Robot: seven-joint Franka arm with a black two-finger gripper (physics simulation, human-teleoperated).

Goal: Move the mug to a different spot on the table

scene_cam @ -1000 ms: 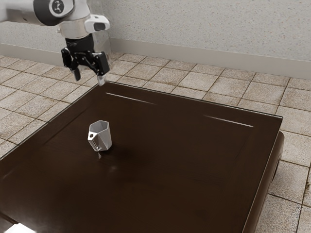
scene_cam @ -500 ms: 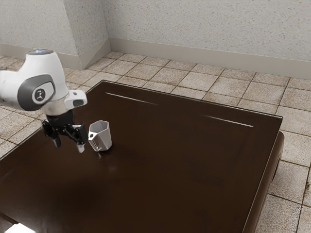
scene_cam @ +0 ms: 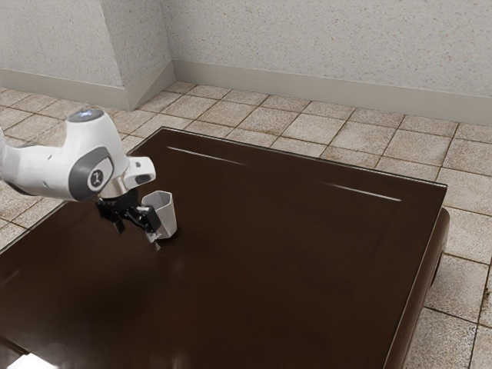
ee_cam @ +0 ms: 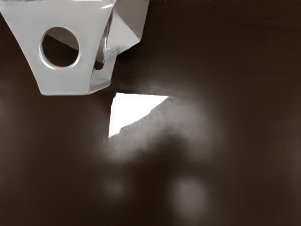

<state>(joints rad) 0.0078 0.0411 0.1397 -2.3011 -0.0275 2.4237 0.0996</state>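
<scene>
Mug (scene_cam: 164,209) is seen upright on the dark table (scene_cam: 307,254); the gripper (scene_cam: 135,224) is held open just beside its handle (ee_cam: 70,77), near the tabletop.

Black two-finger gripper (scene_cam: 137,224) lowered from above the far corner of the dark wooden table (scene_cam: 307,254) to tabletop height; then moved toward the exterior view's right, close beside the white faceted mug (scene_cam: 163,209).

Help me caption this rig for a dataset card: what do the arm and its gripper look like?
The arm is a chain of smooth, rounded white shells. One joint carries a round grey cap with a small dark marking, and a pale bluish disc sits on top of that link. A small white boxy block juts out at the wrist, above the black two-finger gripper.
</scene>
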